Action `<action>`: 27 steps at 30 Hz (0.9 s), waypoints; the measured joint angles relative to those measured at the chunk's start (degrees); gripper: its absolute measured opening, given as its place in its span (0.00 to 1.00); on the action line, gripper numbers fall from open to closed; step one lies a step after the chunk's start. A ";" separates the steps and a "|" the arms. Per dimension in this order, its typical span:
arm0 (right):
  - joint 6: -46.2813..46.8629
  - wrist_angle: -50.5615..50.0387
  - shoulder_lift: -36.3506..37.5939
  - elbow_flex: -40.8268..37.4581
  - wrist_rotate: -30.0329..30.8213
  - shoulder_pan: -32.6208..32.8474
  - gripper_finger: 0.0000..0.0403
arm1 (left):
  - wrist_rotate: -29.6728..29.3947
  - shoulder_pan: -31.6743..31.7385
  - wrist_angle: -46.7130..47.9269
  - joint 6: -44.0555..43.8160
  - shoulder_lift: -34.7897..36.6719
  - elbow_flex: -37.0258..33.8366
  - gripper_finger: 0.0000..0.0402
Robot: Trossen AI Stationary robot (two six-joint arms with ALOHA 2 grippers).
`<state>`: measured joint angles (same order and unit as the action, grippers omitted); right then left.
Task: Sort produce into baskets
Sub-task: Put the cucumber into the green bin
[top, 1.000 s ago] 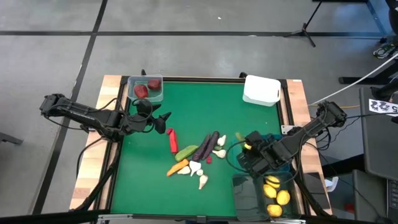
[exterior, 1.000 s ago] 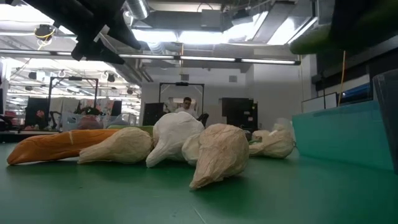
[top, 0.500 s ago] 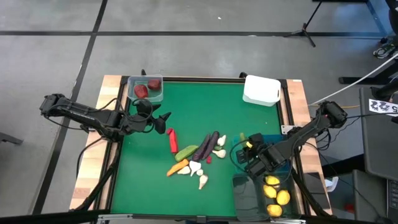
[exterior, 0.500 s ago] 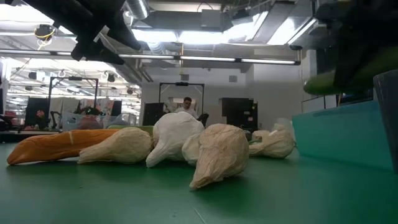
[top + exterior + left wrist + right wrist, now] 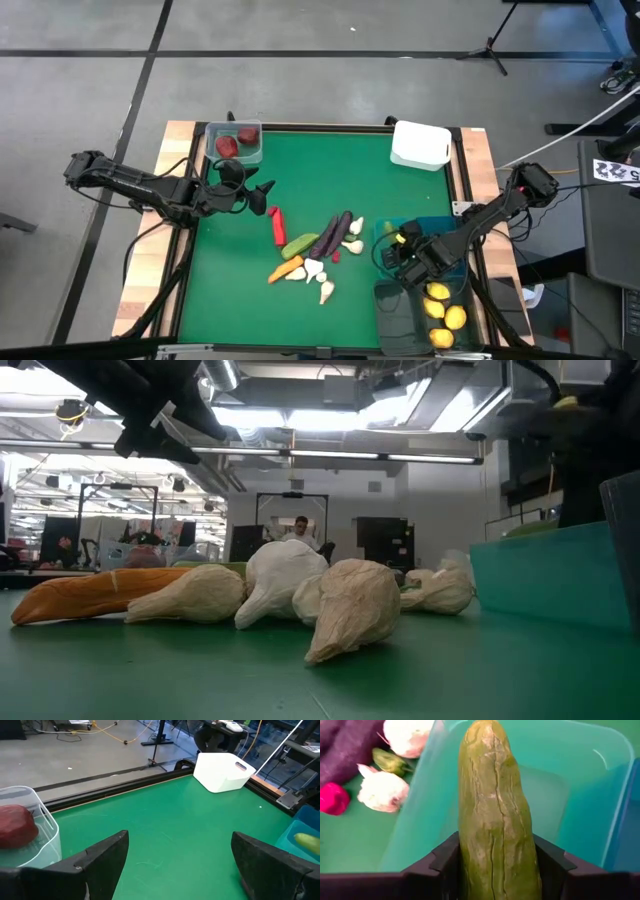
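The right gripper [image 5: 495, 865] pinches a cucumber [image 5: 495, 810] over the teal bin [image 5: 580, 780]; lower it well inside before releasing, while the left gripper [image 5: 175, 865] waits spread near the clear bin [image 5: 30, 815].

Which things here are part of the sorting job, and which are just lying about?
Job:
cucumber in right end effector
teal bin
garlic
carrot
eggplant
lemons
clear bin
white bin

Lying about:
stand
cables
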<state>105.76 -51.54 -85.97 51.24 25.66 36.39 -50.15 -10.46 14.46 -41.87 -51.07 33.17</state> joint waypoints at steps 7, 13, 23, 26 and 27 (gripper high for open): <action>-1.40 -0.15 0.00 -0.02 -1.26 -0.03 0.45 | 0.00 0.00 0.02 -0.02 0.00 0.00 0.86; -3.09 -0.57 0.00 -0.02 -1.31 -0.03 0.54 | 0.00 0.00 0.02 0.00 0.00 0.00 0.86; -9.80 0.55 0.00 0.43 -0.25 -0.03 0.68 | 0.00 -0.02 0.02 0.02 -0.01 0.00 0.86; -12.54 -1.05 0.00 1.98 0.27 -0.03 0.68 | 0.00 -0.01 0.04 0.02 0.00 0.00 0.86; -13.78 -2.26 0.04 2.95 0.43 -0.03 0.68 | 0.00 -0.01 0.04 0.02 0.00 0.00 0.86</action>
<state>91.97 -53.80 -85.93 54.19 26.09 36.36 -50.15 -10.47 14.50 -41.85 -51.07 33.17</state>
